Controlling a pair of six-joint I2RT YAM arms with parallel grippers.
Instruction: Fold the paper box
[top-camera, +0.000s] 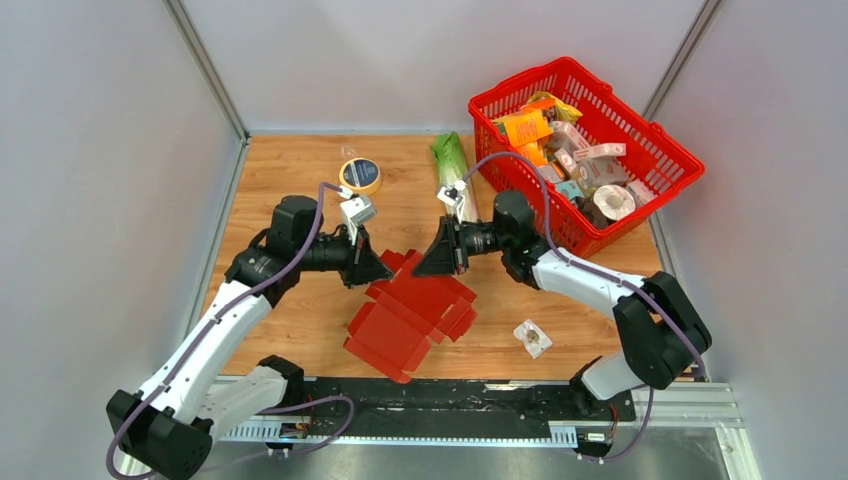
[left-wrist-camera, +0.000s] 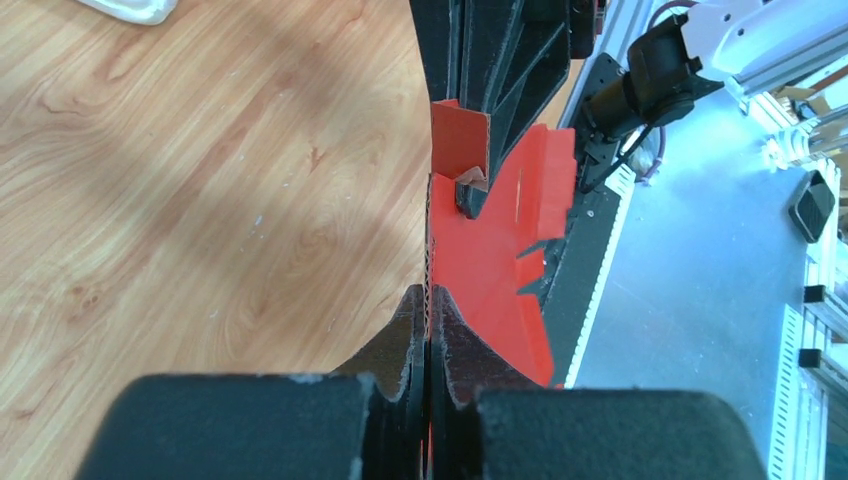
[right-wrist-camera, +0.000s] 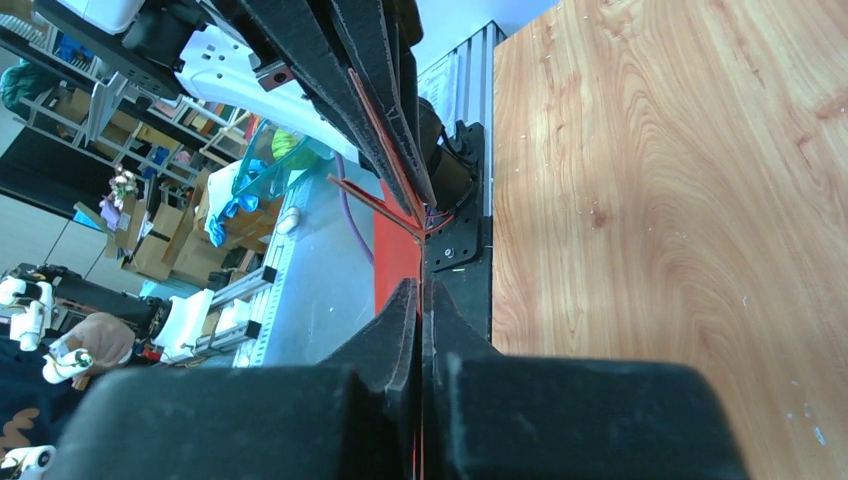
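The left fingers (left-wrist-camera: 400, 335) and the right fingers (right-wrist-camera: 395, 325) each clamp a far flap of the flat dark-red cardboard box (top-camera: 405, 318); uneven pulling could tear it or let it slip, though the grip depth looks unclear

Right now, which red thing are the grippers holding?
The paper box, the flat cardboard sheet in the middle: left gripper and right gripper both pinch its far flaps. The mesh basket at far right is in neither grip.

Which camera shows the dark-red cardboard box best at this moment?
Top external: nearly the whole dark-red thin cardboard box, flaps spread, is visible from above. Left wrist shows only one panel and tabs, close up; right wrist only a thin edge-on red sliver.
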